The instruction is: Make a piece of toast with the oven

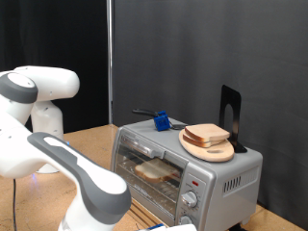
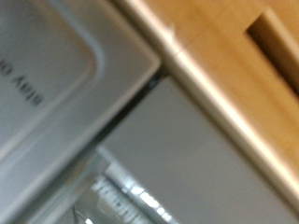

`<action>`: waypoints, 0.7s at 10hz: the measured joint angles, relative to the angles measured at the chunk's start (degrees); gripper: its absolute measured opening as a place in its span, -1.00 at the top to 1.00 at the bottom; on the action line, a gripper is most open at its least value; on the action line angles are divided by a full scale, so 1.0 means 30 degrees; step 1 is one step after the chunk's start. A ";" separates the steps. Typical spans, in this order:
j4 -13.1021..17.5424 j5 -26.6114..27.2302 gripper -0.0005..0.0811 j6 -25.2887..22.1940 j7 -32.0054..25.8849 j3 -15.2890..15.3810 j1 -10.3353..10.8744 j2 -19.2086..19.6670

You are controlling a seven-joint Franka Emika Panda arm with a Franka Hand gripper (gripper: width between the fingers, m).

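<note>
The silver-grey oven (image 1: 226, 178) stands at the exterior view's right, with two round knobs (image 1: 192, 191) on its front panel. Its glass door looks shut. A slice of bread (image 1: 157, 171) shows through the glass on the rack. Two more pieces of toast (image 1: 207, 133) lie stacked on a round light-wood plate (image 1: 214, 152) on top of the oven. My arm's white and grey links (image 1: 91, 188) reach down in front of the oven. The gripper shows in neither view. The wrist view is blurred and very close to a grey oven surface (image 2: 65, 75), with the wooden table (image 2: 215, 56) beyond.
A small blue object (image 1: 162, 121) with a dark handle lies on the oven top. A black upright stand (image 1: 229, 114) rises behind the plate. The robot's white base (image 1: 43, 96) is at the exterior view's left, and a dark curtain hangs behind.
</note>
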 joint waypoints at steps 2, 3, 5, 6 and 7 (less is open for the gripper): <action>0.0079 0.0114 0.99 -0.0618 0.0066 -0.0073 -0.0180 -0.0003; 0.0051 0.0122 0.99 -0.0656 -0.0395 -0.0016 -0.0404 -0.0013; -0.0248 0.0123 0.99 -0.0519 -0.1790 0.0295 -0.1256 -0.0081; -0.0508 0.0148 0.99 -0.0420 -0.2525 0.0541 -0.1848 -0.0107; -0.0785 0.0196 0.99 -0.0369 -0.3225 0.0815 -0.2462 -0.0116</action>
